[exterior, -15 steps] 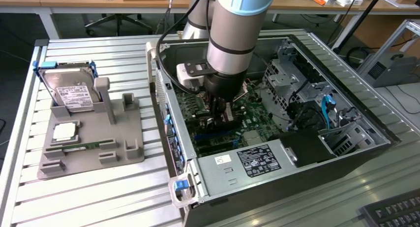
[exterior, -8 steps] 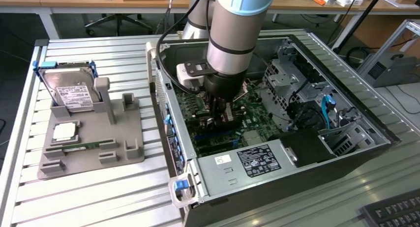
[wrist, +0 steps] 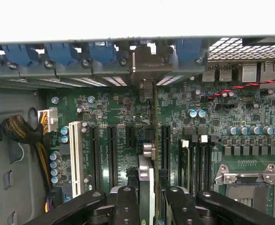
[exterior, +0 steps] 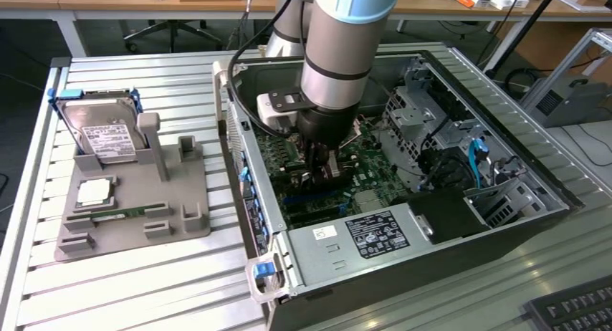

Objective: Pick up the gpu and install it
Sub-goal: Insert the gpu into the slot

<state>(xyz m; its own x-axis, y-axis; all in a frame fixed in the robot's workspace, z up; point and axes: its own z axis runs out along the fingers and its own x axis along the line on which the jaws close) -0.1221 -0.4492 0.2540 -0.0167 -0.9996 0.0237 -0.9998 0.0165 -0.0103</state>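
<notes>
Step in hand: the installing. The gpu (wrist: 147, 154) is already lifted and is carried edge-on inside the computer case (exterior: 497, 234), above the motherboard (wrist: 249, 136).
Gripper: the gripper (wrist: 147, 199) pinches the gpu between its two fingers (wrist: 126, 206), from above.
Where the gpu is: its silver bracket (wrist: 145, 70) stands at 12 o'clock from the gripper, at the rear wall of the case, between the blue slot clips (wrist: 102, 50). Its lower edge seems to lie over a black expansion slot (wrist: 166, 145); whether it is seated I cannot tell.
Next move calls for: I judge, a straight push down, with the card kept upright and in line with the slot.
Counter: the gray parts holder (exterior: 134, 202) with the hard drive (exterior: 103, 139) stands at 9 o'clock from the case.
</notes>
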